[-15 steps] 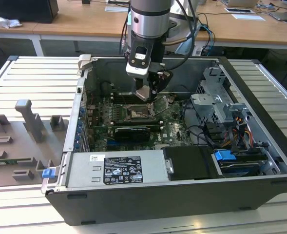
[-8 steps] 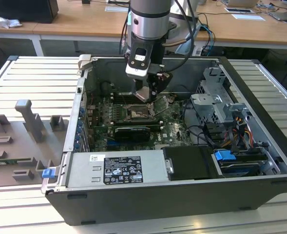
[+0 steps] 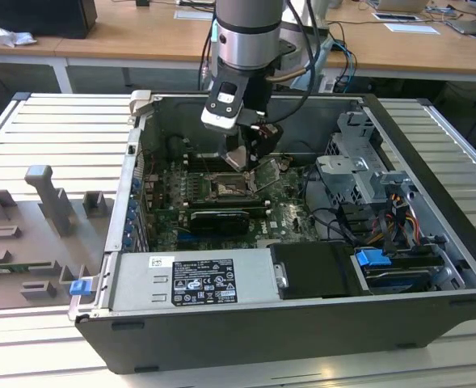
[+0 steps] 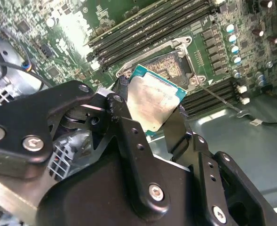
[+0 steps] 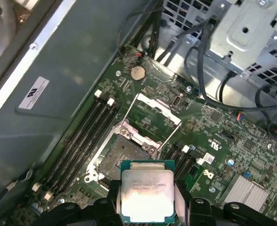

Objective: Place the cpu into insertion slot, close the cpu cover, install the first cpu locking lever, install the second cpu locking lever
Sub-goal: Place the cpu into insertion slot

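Fixtures [image 3: 56,206] of grey plastic sit on the slatted tabletop [image 3: 27,121], well off from the hand [image 3: 250,153] toward the exterior view's left, outside the open case [image 3: 221,339]. Inside the case the green board [image 3: 163,202] lies flat below the hand, which hangs from the arm [image 3: 246,32] over the board's middle. Its two black fingers [image 4: 122,89] are pinched on the cpu [image 4: 154,101], one on each of two opposite edges, silver top facing both wrist cameras. The cpu is held in the air, not seated: the slot [image 5: 124,153] lies bare and dark just beyond the fingertips in both wrist views. The cover [image 5: 152,113] is swung open, on the slot's side away from the hand in the first wrist view. Long black memory slots [image 5: 79,136] run along both flanks of the slot, and a thin wire lever [image 4: 220,100] lies loose beside it. Well off from the hand toward the exterior view's right stand the metal drive cage [image 3: 359,162] and a bundle of coloured cables [image 3: 399,218].
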`<state>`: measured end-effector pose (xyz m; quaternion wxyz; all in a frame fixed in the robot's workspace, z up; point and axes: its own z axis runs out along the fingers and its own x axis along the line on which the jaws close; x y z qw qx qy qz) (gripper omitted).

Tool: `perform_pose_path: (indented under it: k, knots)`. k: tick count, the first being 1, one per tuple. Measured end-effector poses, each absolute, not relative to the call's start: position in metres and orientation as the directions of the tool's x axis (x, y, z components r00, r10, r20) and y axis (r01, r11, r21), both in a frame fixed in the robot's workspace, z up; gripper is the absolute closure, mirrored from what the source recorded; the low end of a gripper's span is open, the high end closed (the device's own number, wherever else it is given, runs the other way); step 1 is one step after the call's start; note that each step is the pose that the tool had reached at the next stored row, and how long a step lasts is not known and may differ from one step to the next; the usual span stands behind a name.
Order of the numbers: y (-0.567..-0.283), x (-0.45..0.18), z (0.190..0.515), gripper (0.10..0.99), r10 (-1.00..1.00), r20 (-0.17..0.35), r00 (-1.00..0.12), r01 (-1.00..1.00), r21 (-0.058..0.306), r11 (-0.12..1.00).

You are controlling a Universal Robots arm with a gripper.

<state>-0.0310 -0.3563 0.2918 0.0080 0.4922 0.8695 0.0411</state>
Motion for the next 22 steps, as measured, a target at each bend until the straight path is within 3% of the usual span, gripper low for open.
perform_pose_path:
  k: [14,18,22]
  knots:
    - [-0.356,-0.031,0.277,0.549,0.908,0.038,-0.417,0.909,0.043,0.415]
    - [-0.356,-0.031,0.273,0.549,0.944,0.039,-0.327,0.944,0.041,0.326]
    - [-0.356,-0.031,0.269,0.549,0.945,0.039,-0.324,0.946,0.041,0.322]
